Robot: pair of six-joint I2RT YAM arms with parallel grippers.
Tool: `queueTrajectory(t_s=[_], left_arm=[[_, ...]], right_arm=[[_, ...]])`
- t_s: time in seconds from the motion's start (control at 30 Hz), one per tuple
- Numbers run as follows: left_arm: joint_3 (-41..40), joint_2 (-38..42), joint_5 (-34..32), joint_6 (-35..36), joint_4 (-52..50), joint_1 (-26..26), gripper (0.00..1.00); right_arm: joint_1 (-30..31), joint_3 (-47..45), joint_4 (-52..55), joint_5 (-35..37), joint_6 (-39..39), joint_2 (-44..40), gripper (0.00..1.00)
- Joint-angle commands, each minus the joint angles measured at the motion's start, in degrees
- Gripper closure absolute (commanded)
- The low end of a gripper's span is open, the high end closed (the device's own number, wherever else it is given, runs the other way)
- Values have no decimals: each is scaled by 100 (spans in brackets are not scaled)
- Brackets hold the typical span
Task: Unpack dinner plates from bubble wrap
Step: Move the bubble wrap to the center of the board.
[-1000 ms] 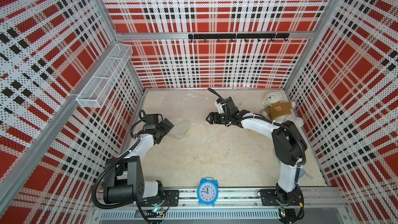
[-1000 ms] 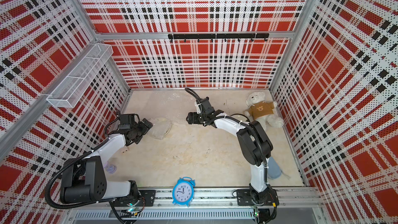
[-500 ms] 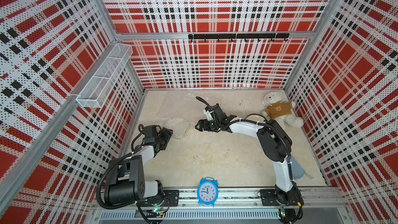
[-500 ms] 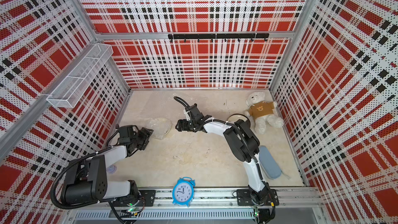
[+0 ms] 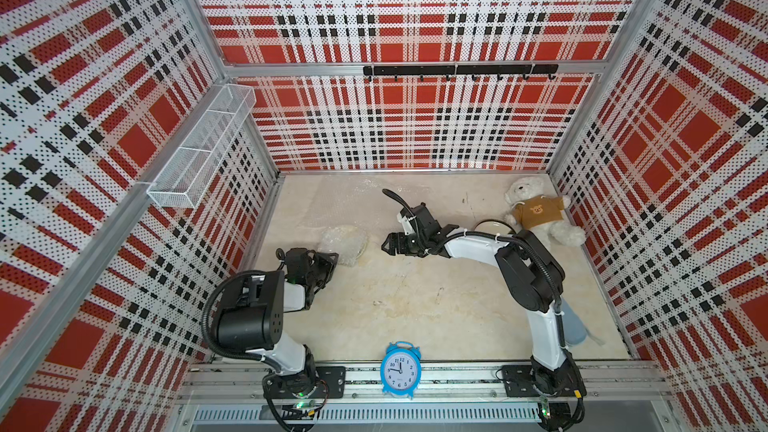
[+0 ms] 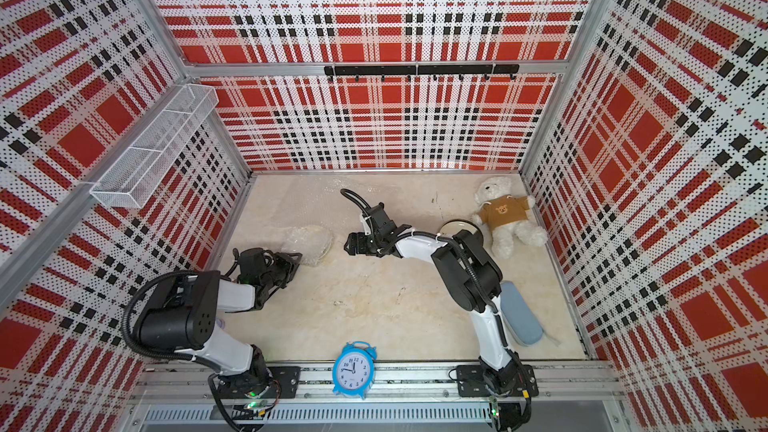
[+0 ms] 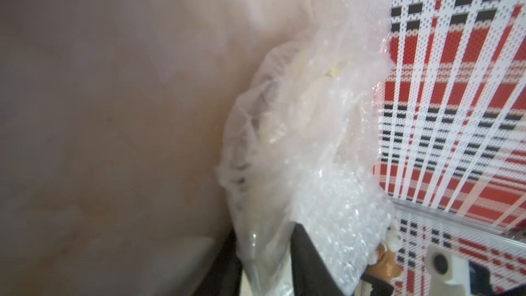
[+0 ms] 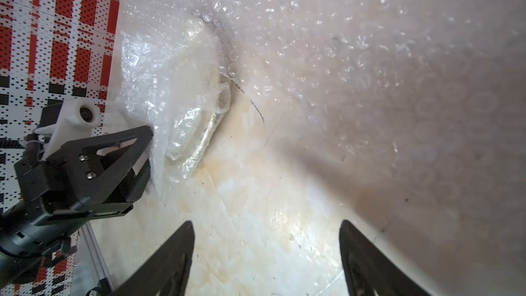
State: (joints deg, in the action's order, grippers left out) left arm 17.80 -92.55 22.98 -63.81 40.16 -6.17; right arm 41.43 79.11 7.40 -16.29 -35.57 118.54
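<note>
Two grippers in: my left gripper (image 8: 148, 152) pinches a corner of the bubble wrap (image 5: 343, 239) to anchor it (dinner plate (image 8: 205, 135) bundled inside, near the left wall (image 5: 249, 209)); my right gripper (image 5: 385, 243) gapes empty alongside.

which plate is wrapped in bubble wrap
The plate beside the left gripper, bundled in crinkled bubble wrap; the other plate, by the teddy bear, lies bare.

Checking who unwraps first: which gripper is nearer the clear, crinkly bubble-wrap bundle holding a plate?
Left. The left gripper pinches the near edge of the clear bubble-wrap bundle; the right gripper hangs open, apart, on its opposite side.
</note>
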Motion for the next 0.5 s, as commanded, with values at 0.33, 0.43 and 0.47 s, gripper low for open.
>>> queueTrajectory(t_s=[0.33,0.43,0.47], left_arm=[[-471,-48,-33,-428,1262,7,92],[-399,348,-13,-264,704,16,92],[-377,496,10,-197,477,26,92]], right_arm=[[-113,-328,-151,259,71,-628,18],[-148,-406,-152,267,80,-725,18],[-153,-425,-151,276,84,-767,17]])
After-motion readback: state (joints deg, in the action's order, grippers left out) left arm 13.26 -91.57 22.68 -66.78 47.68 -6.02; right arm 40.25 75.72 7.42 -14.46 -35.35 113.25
